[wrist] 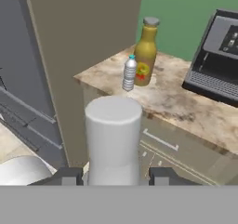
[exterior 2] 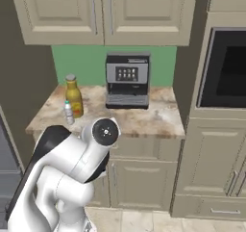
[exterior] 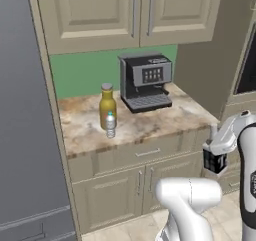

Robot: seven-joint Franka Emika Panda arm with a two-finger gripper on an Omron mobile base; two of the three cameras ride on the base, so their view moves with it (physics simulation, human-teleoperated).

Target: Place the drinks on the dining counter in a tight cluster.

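Where green wall (exterior: 80, 72) backs it, marbled counter (exterior: 150, 120) carries bottles.

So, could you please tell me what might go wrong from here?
1. The white cylinder sits between the jaws with most of it sticking out past them, so it might slip or tilt while carried.
2. The water bottle stands close beside the amber bottle, near the front edge of the short counter. Reaching for either could topple the other.
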